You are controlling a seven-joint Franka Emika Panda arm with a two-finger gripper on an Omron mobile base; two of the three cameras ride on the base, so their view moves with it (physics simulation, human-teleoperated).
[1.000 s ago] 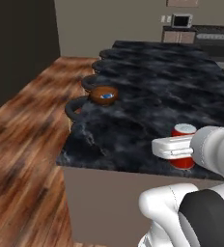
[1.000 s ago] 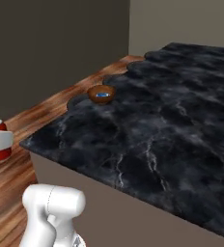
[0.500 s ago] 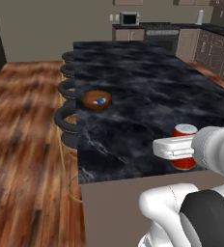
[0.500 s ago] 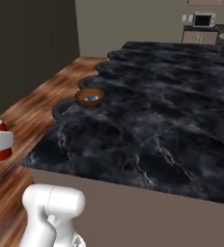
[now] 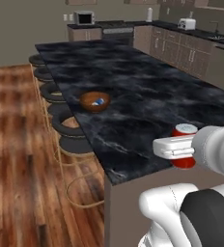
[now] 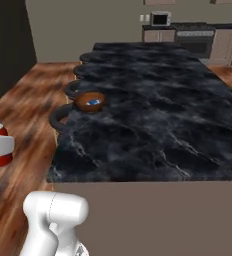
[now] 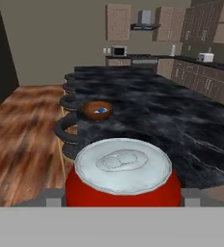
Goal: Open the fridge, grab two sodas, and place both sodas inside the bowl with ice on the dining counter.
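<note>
The dining counter (image 5: 147, 96) runs away from the base toward the rear cabinets. The bowl with ice (image 5: 94, 101) sits on the counter near its left edge, with a can (image 5: 99, 102) lying inside. Stools (image 5: 68, 123) line the counter's left side, below the edge. A second can (image 5: 184, 152) sits between the jaws of the gripper (image 5: 179, 147), before the counter's near end. A microwave (image 5: 85, 18) stands on the rear worktop, behind the counter's far end.

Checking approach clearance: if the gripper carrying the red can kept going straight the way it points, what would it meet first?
Probably the dining counter: the gripper, holding the red can, looks along the slab. The bowl sits farther ahead, slightly left. Height is unclear.
</note>
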